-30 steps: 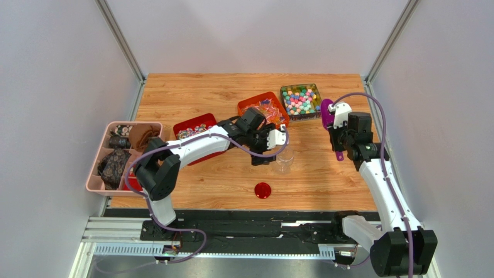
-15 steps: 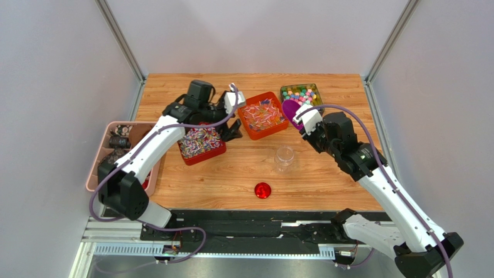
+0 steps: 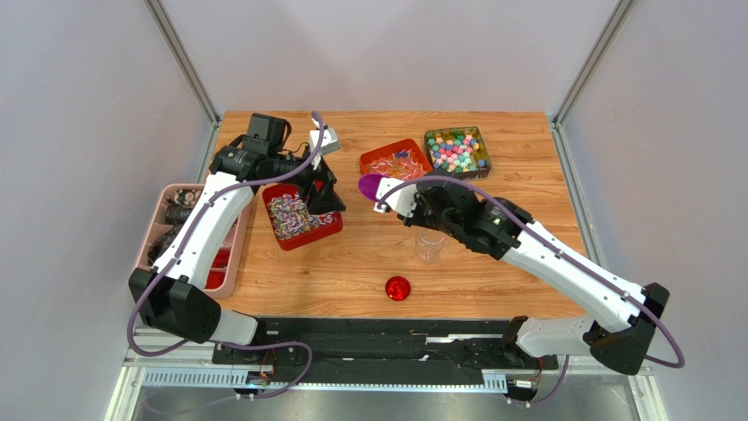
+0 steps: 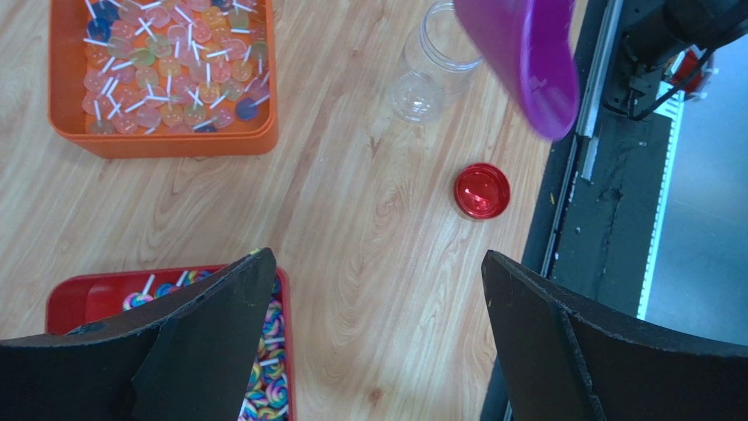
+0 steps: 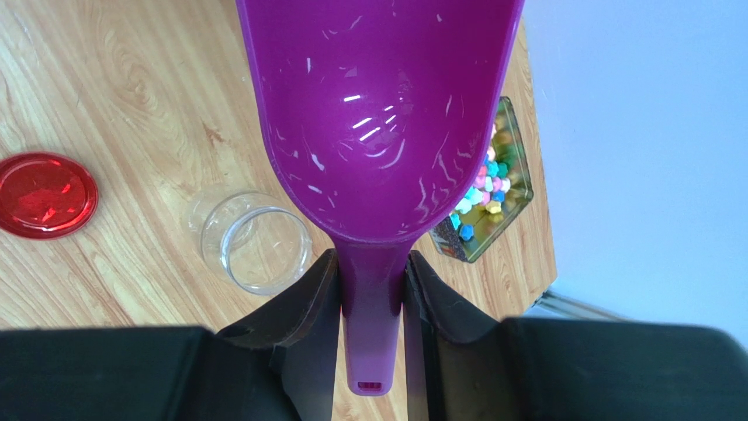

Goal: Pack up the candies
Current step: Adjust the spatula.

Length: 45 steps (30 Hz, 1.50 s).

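Candies (image 3: 455, 151) fill 3 containers at the table's far side: a red tray (image 4: 97, 294), an orange tray (image 4: 167, 145) and a clear box (image 5: 520, 158). Your right gripper (image 5: 372, 267) is clamped on the handle of an empty purple scoop (image 5: 377, 114), with the arm stretched leftward above the jar (image 3: 430, 244). Your left gripper (image 4: 377, 263) hangs over the red tray, fingers wide apart.

The purple scoop (image 5: 377, 132) is to the left of the candies (image 5: 487, 186) in the green tray (image 5: 520, 189).
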Motion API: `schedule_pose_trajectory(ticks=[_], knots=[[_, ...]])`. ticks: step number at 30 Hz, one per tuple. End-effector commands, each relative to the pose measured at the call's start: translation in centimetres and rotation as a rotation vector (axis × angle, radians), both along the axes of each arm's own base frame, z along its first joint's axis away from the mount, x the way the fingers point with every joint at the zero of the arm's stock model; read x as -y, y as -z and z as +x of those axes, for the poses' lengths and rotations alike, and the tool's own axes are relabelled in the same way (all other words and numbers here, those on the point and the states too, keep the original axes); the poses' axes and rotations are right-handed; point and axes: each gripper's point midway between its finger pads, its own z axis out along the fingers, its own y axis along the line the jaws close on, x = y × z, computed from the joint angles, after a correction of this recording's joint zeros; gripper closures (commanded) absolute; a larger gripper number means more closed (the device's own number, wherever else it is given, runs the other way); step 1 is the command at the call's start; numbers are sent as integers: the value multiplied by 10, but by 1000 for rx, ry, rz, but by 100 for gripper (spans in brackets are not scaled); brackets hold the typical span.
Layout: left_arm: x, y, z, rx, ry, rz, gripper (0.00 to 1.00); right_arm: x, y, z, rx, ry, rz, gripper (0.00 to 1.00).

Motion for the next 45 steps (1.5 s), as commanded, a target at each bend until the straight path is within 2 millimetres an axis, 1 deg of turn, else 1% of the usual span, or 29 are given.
schedule_pose_trajectory(ticks=[1,3,7,10,12,15,20,22,27,30,35,36,39,42,43,45], knots=[[-2,-25,-16,20,42,-72,4,-11,-12,10,107,-25,-17,100],[-3,-25,-19,10,41,-88,4,-16,-8,13,113,-30,-16,100],[-6,-36,-28,13,51,-139,4,-33,16,19,120,-30,-29,100],[-6,-38,-31,10,56,-157,5,-43,27,23,148,-6,-52,100],[-5,-34,-29,5,54,-160,5,-49,33,25,164,6,-70,100],[-5,-29,-25,-11,41,-162,8,-55,31,31,207,41,-69,100],[-7,-16,-15,-38,4,-147,12,-60,20,38,253,80,-35,100],[-8,-13,-11,-43,-12,-147,13,-62,16,36,258,79,-19,100],[-9,-6,-1,-48,-41,-144,17,-64,19,30,254,58,-13,100],[-9,-5,2,-51,-50,-146,19,-70,22,26,251,45,-17,100],[-10,-4,5,-55,-67,-155,20,-78,25,21,252,32,-8,100],[-10,-4,5,-52,-68,-154,23,-79,24,21,256,34,-6,100],[-10,-2,5,-60,-66,-155,26,-82,23,20,259,29,-2,100],[-10,-1,6,-63,-65,-155,33,-86,21,17,263,24,5,100],[-10,0,6,-66,-66,-155,33,-87,21,17,263,21,5,100],[-9,-1,7,-62,-65,-156,38,-89,21,15,263,17,5,100]])
